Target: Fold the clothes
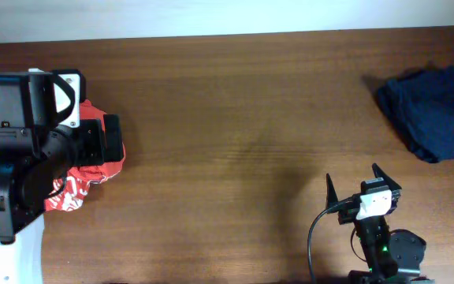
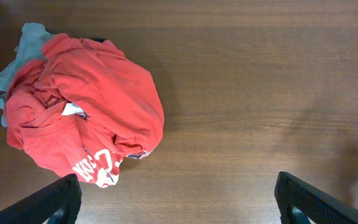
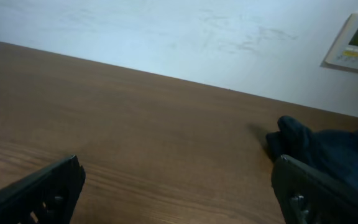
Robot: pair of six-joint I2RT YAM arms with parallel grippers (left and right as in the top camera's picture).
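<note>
I'm holding the left pincer [image 2: 178,186] and the right pincer [image 1: 351,175] wide open and empty. The navy shorts [image 1: 430,113] are lying ahead-right of the right pincer, and a red shirt [image 2: 98,106] ahead-left of the left pincer.

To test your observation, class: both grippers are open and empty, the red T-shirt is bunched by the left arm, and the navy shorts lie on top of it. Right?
No. The navy shorts lie across the table from the red T-shirt, near the right arm, as the overhead view shows. The left gripper and right gripper are open and empty, the T-shirt bunched by the left arm.
</note>
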